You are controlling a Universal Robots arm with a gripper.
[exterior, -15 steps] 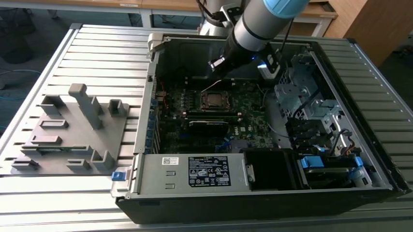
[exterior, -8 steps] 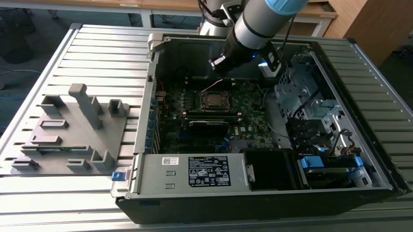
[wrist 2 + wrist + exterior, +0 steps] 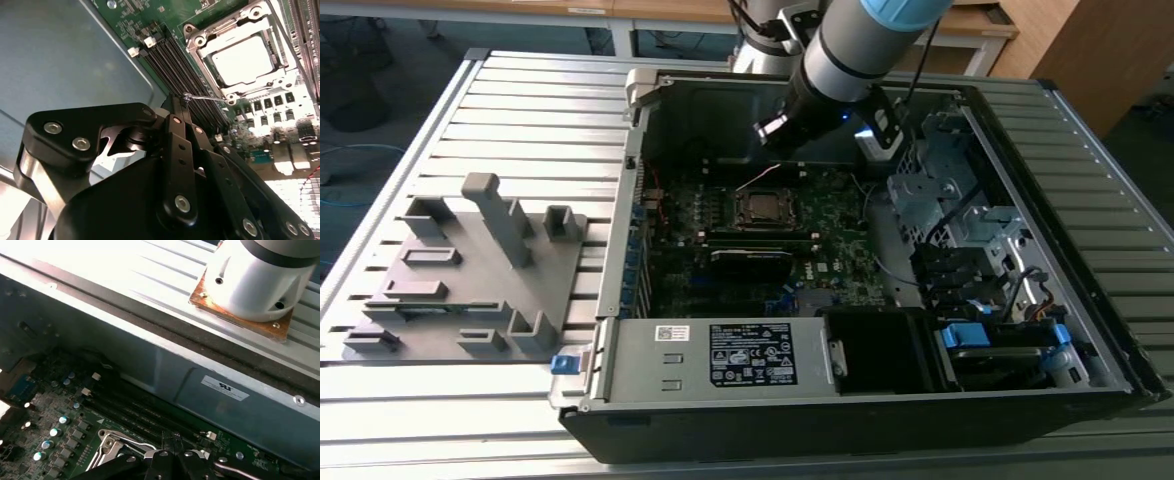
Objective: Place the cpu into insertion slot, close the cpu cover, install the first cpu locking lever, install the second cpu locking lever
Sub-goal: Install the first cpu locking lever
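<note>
While the gripper (image 3: 175,104) hangs pressed together, cpu (image 3: 243,61) framed by cpu cover (image 3: 212,45), memory slots (image 3: 170,57) between.

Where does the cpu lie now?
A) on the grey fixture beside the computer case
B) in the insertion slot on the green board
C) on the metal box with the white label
B: in the second wrist view the cpu sits in the insertion slot, framed by the cpu cover.

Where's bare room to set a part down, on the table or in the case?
Free: slatted table at the exterior view's left, behind and in front of the grey fixture; also at its right, past the case. Crowded: inside the case, with motherboard, drive cage and arm.
</note>
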